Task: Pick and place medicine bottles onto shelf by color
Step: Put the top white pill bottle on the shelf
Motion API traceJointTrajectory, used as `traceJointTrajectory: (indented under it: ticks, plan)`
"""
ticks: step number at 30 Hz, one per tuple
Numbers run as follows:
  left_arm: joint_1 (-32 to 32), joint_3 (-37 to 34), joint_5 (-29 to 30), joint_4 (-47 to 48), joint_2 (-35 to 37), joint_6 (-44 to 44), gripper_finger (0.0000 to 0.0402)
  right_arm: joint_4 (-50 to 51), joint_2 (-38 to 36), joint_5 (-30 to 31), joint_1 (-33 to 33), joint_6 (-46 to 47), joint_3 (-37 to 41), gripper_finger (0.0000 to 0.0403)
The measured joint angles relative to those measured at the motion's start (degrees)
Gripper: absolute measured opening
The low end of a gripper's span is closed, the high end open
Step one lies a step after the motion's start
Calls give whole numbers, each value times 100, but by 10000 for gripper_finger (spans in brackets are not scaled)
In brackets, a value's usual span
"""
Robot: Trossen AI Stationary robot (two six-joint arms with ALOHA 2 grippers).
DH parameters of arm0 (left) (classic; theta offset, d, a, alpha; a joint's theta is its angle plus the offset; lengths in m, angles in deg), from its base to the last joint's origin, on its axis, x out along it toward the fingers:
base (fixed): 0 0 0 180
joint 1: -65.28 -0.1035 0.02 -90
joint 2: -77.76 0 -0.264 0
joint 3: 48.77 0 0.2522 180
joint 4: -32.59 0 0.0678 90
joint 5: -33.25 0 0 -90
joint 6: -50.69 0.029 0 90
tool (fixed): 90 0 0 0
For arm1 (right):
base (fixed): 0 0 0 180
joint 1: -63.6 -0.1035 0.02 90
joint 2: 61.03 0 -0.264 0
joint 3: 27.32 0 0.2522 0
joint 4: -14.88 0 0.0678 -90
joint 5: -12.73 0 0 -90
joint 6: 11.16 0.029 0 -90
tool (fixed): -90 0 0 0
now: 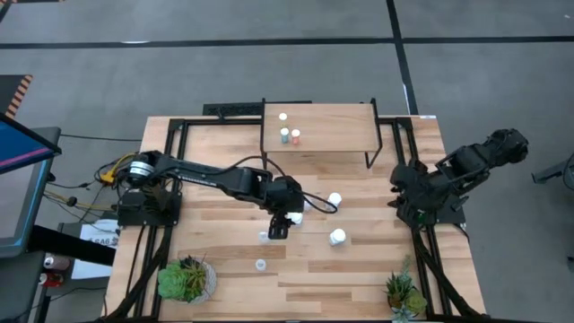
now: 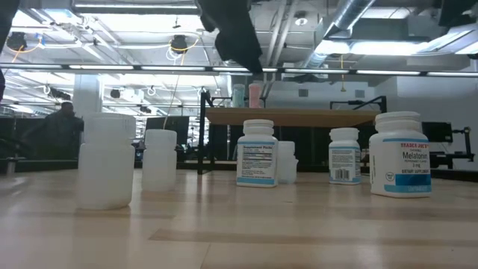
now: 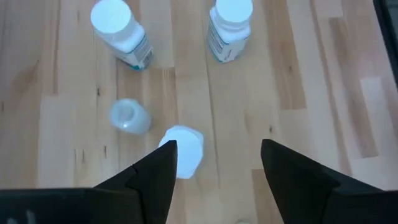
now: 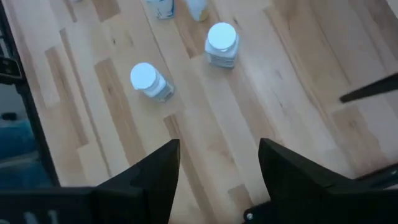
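Left claw (image 3: pixel 214 165) hanging open right over a small white-capped bottle (image 3: pixel 183 149) on the light wood-plank desk (image 1: pixel 359 269).
Three tiny bottles (image 1: pixel 289 133) already sit on the low light-wood shelf (image 1: pixel 341 135); right claw (image 4: pixel 214 165), fingers apart, waits at the desk's right edge.

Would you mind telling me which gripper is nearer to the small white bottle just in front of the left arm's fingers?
The left gripper is nearer, hovering open right beside the small white bottle. The right gripper waits far off by the table's right edge.
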Motion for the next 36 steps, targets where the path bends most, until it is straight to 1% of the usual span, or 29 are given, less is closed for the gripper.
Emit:
traceJointTrajectory:
  ticks: [3, 7, 10, 17, 19, 24, 31, 36]
  plan:
    - [-20, 197, -15, 385, 90, -199, 218, -282, 231, 123, 70, -831, 0, 240]
    - [-52, 481, 1, 688, 346, -186, 218, -807, 533, 119, 407, -1928, 3, 240]
    - [-85, 586, 5, 992, 525, -111, 218, -1106, 861, -164, 754, -2525, 2, 240]
    - [-352, 642, 73, 1855, 1289, -12, 217, -1086, 1738, -992, 1504, -3556, -54, 240]
    - [-439, 642, 191, 1981, 1546, 18, 217, -1066, 2053, -1083, 1658, -3822, -226, 240]
    - [-625, 644, 363, 1998, 1999, 173, 217, -1076, 2861, -1070, 1911, -4829, -805, 240]
    - [-705, 642, 477, 2323, 2340, 356, 217, -722, 3880, -1084, 1933, -5636, -1281, 240]
    - [-705, 642, 477, 2747, 2497, 329, 217, -272, 4532, -1092, 1878, -5180, -1428, 240]
